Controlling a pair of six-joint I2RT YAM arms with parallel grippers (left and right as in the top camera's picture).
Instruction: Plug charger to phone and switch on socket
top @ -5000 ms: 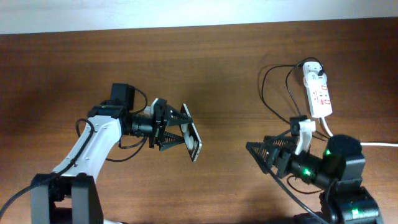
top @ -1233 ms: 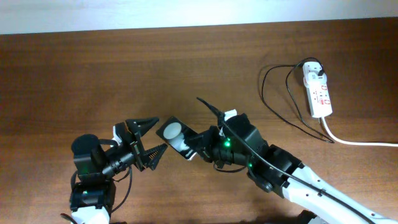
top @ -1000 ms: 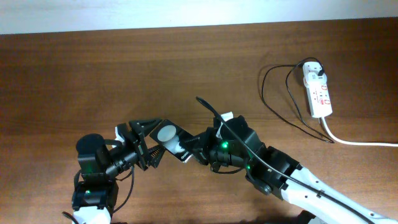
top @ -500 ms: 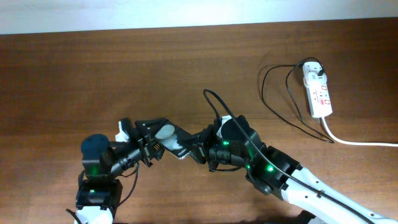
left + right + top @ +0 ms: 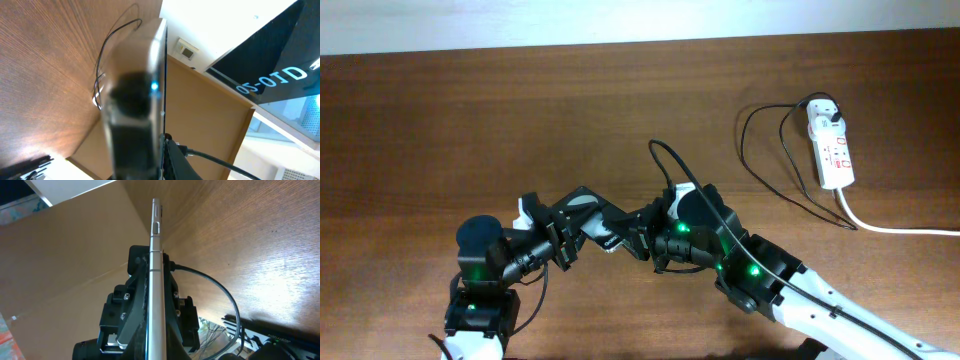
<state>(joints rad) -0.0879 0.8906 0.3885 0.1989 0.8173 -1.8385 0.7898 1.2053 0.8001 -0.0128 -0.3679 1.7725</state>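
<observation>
The phone [image 5: 588, 205] hangs tilted above the table's front middle, held from both sides. My left gripper [image 5: 578, 225] is shut on its left part. My right gripper [image 5: 638, 232] is shut on its right end. The left wrist view shows the phone [image 5: 159, 75] edge-on, with a black finger [image 5: 173, 167] pressed against it. In the right wrist view its silver edge [image 5: 156, 255] runs down between my own jaws, the left gripper's black body [image 5: 125, 315] behind it. The charger's black cable [image 5: 760, 150] loops on the table at the right, its white adapter [image 5: 825, 122] in the socket [image 5: 832, 155].
A thick white cord [image 5: 900, 230] runs from the power strip off the right edge. A black cable of the right arm [image 5: 670, 165] arches above the wrist. Bare brown table [image 5: 470, 120] spreads to the left and back.
My left gripper has slid right onto the phone and its jaws have closed on it. The right gripper has moved left and closed on the phone.
</observation>
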